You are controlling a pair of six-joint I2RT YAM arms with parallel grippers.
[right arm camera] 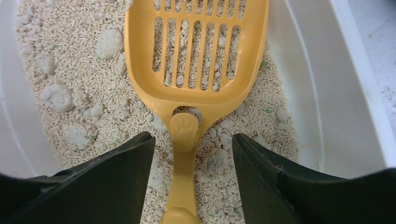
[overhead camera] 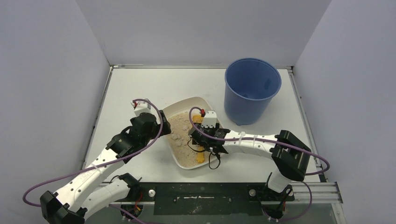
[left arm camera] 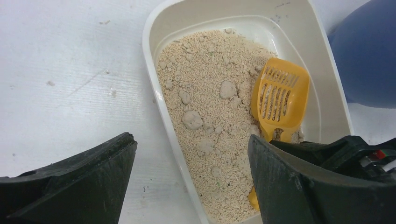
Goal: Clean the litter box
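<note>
Open bench point(overhead camera: 140, 88) lies left of the left tool point(left arm camera: 191, 140), which is spread wide and empty. The bucket point(overhead camera: 252, 88) stands beyond the right tool point(right arm camera: 192, 137). The box point(left arm camera: 152, 60), ahead of the left tool and beneath the right, is judged stiff, heavy with litter point(left arm camera: 205, 116), and best gripped at its rim. The scoop point(right arm camera: 184, 133) handle is straddled, untouched, by the right tool's part-open jaws.

Off-white litter box point(left arm camera: 224, 16), orange scoop point(right arm camera: 201, 95)

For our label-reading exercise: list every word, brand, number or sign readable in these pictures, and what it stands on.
No words, brands or numbers can be read anywhere.
Only sign: an embossed paw print, on the handle of the orange scoop in the litter box.
</note>
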